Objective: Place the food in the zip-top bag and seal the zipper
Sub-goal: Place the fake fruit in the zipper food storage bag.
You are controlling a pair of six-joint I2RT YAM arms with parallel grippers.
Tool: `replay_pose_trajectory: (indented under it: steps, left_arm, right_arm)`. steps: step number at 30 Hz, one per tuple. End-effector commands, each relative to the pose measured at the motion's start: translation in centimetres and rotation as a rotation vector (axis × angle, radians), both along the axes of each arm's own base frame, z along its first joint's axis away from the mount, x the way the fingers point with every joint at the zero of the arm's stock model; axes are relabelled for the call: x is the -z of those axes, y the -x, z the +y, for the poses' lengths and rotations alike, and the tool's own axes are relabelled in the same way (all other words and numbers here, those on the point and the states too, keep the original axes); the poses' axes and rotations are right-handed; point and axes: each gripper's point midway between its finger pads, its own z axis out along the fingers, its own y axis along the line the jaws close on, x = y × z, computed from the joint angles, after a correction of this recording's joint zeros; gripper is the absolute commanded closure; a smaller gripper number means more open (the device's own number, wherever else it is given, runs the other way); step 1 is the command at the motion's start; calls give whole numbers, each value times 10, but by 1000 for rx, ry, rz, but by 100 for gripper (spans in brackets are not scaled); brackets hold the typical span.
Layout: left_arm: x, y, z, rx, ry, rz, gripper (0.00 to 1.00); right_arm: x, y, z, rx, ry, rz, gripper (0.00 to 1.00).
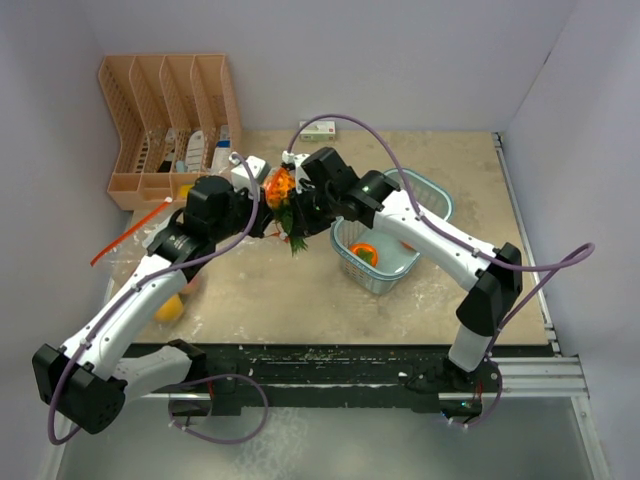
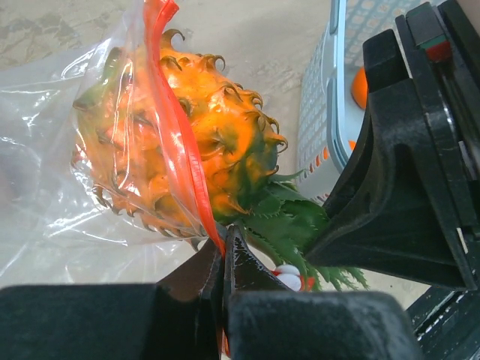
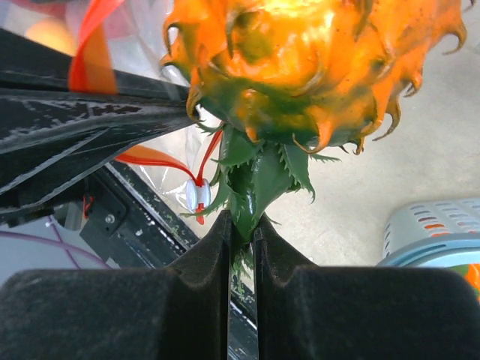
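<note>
Above the middle of the table (image 1: 300, 300), the small leafy pineapple (image 2: 202, 142) hangs partway through the mouth of the zip-top bag (image 2: 52, 187). In the left wrist view the clear plastic covers its left half, while its right half and its green leaves are bare. The right gripper (image 3: 241, 225) is pinched tight on those leaves, with the fruit hanging off its tips. The left gripper (image 2: 225, 244) is closed on the bag's mouth edge, on the red-orange zipper (image 2: 176, 127), and holds that side of the opening up. I judge the loading to be under way but not near its end. The pineapple has to go fully inside and be let go. At least one orange piece (image 1: 364, 252) lies in the teal mesh basket (image 1: 380, 282) at centre right of the top view. A yellow-orange piece (image 1: 170, 306) shows at lower left under the left arm; I cannot tell whether it is inside the bag. The mouth is open, so sealing the zipper is also left to do.
</note>
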Motion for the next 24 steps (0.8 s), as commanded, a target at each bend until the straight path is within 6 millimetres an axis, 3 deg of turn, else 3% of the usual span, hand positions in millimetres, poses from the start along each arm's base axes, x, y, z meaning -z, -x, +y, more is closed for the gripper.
replay_pose_trajectory:
  steps: [1,10,15,21,24]
  left_arm:
    - [-28,-2,-16,86,18,-81,100]
    - [-59,-25,36,-182,-96,-231,100]
    - [-81,-31,59,-312,-109,-308,100]
    - [-91,-30,79,-418,-94,-361,100]
    - [-98,-29,80,-416,-81,-396,100]
  right_arm:
    - [-42,14,27,-159,-165,-52,100]
    - [-19,45,23,-278,-151,25,100]
    - [-12,47,19,-270,-140,27,100]
    - [-5,48,16,-257,-122,43,100]
    - [0,50,14,-258,-109,63,100]
